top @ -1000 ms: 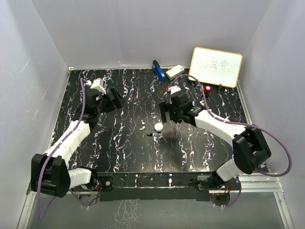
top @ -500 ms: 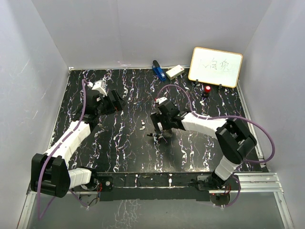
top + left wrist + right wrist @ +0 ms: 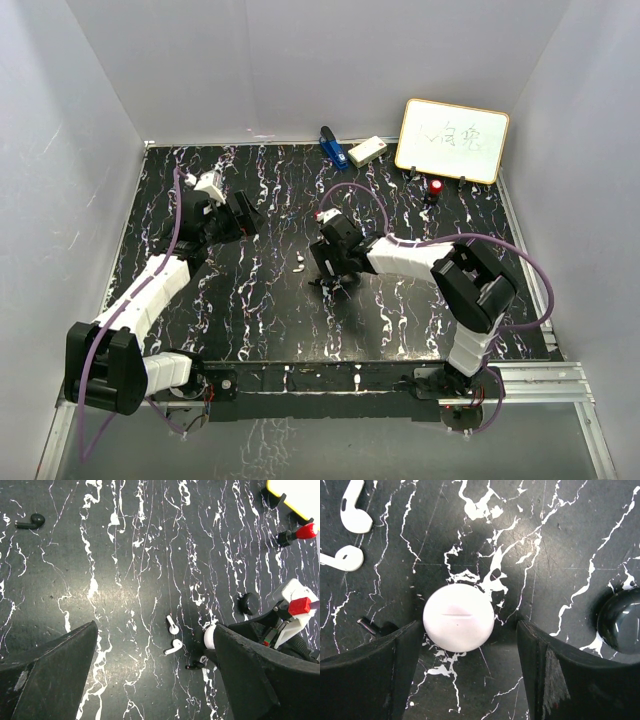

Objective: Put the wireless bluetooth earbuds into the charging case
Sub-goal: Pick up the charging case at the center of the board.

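— Where was the charging case (image 3: 458, 617)?

— Flat on the marbled table (image 3: 560, 540), between the jaws of the right gripper (image 3: 335, 272). Those jaws stood apart. One finger (image 3: 370, 675) sat at the case's rim, touching or just short of it; I could not tell which. The other finger (image 3: 580, 680) stood off the case with a dark gap between.

— And the white earbuds (image 3: 354, 511)?

— Two lay close together outside the nearer finger, ahead of its tip. A dark earbud (image 3: 31, 520) lay well apart from them, far ahead of the left gripper (image 3: 240, 214) and off to one side of its jaws.

— How did the left jaws stand?

— Spread wide, table showing between them.

— Anything beyond the right gripper's other finger?

— A black round earbud case, just outside it.
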